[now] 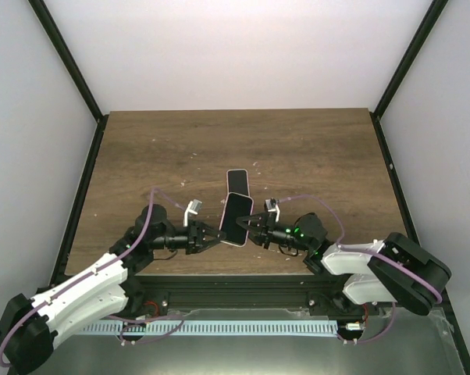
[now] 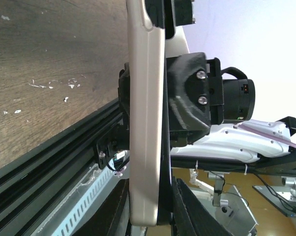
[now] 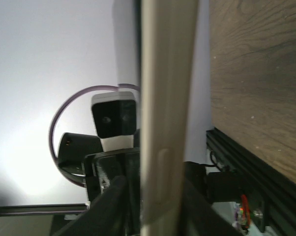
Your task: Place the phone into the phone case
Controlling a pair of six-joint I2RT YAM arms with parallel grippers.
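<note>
A cream phone case [image 1: 232,243] with the black phone [image 1: 237,218] on its face hangs tilted above the table's front edge, between both grippers. My left gripper [image 1: 222,232] is shut on its left edge. In the left wrist view the case [image 2: 145,123] stands edge-on, the phone [image 2: 165,191] flat against its right side, and the left gripper [image 2: 148,216] clamps both. My right gripper [image 1: 253,222] is at the right edge. In the right wrist view its fingers [image 3: 108,196] flank the case [image 3: 167,98] closely; whether they press on it is unclear.
A second cream-rimmed slab with a dark face [image 1: 237,182] lies flat on the wooden table [image 1: 313,156] just behind the held one. The black frame rail [image 1: 243,285] runs along the near edge, with black posts at the table's sides.
</note>
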